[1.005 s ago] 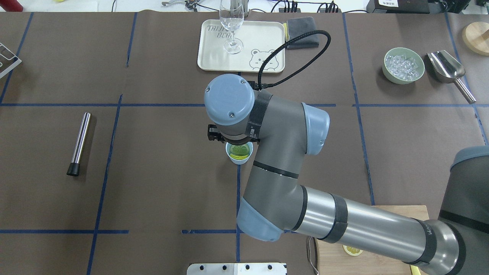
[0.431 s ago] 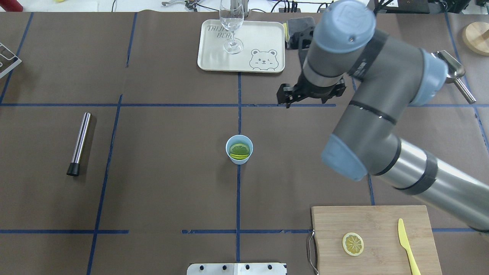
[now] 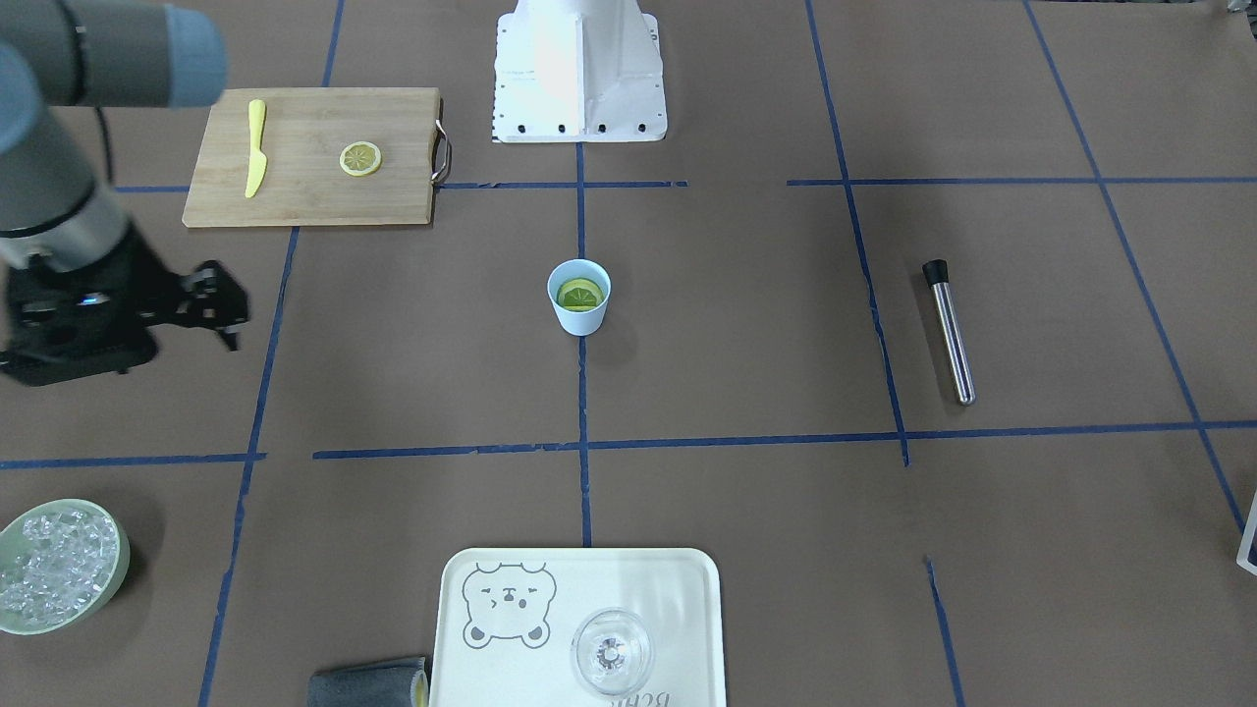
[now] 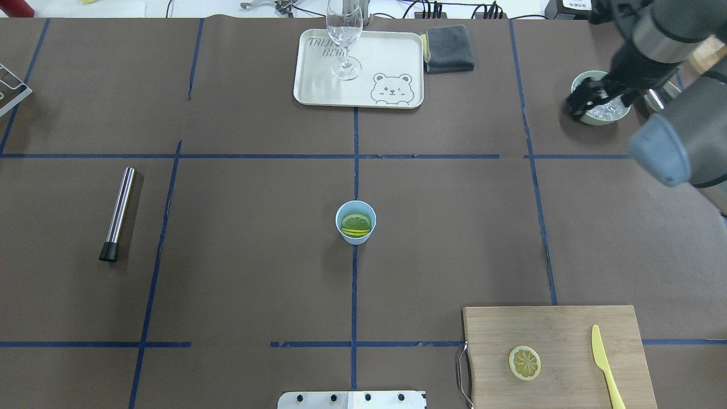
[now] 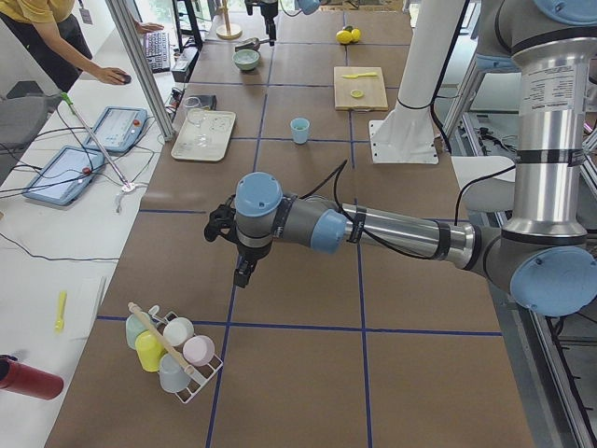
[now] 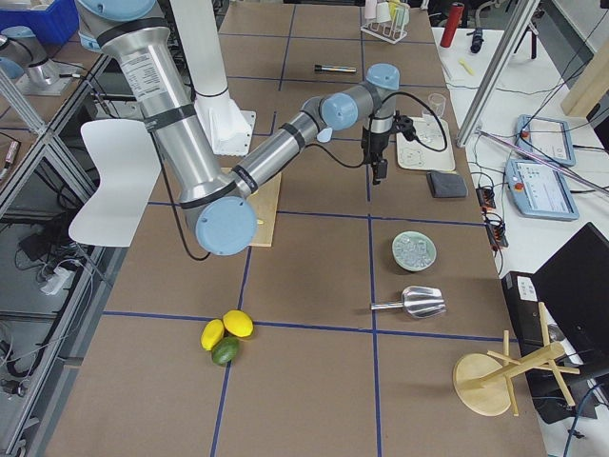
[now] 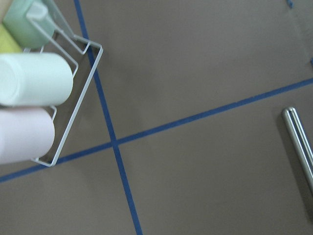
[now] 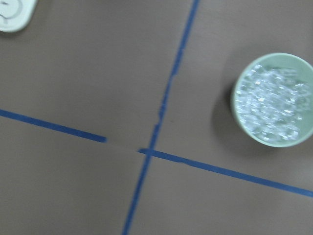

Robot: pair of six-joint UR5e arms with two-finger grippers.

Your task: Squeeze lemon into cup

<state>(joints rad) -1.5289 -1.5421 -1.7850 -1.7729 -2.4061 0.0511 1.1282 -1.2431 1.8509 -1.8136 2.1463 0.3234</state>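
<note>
Matt brown paper covers the table (image 4: pixel 255 227), crossed by blue tape. The small light blue tumbler (image 4: pixel 356 238) looks like smooth plastic. The rectangular wooden cutting board (image 4: pixel 568 329) is matt and grained. The slim steel cylinder (image 4: pixel 120 204) shines. The folded grey cloth (image 4: pixel 450 48) looks soft.

Centre of the table: you see the cup (image 4: pixel 355 239), a small light blue tumbler, tapered and without a handle, standing upright with its mouth open to the ceiling. It sits directly on the blue tape line (image 4: pixel 354 284) that runs away from the robot's base. Inside it, below the rim, lies the lemon (image 4: pixel 356 224), a thin round slice resting at a tilt, not flat. Its segmented face reads greenish against the blue wall, with the yellow rind showing along one edge (you cannot tell whether it reaches the bottom). Nothing touches cup or slice.
</note>
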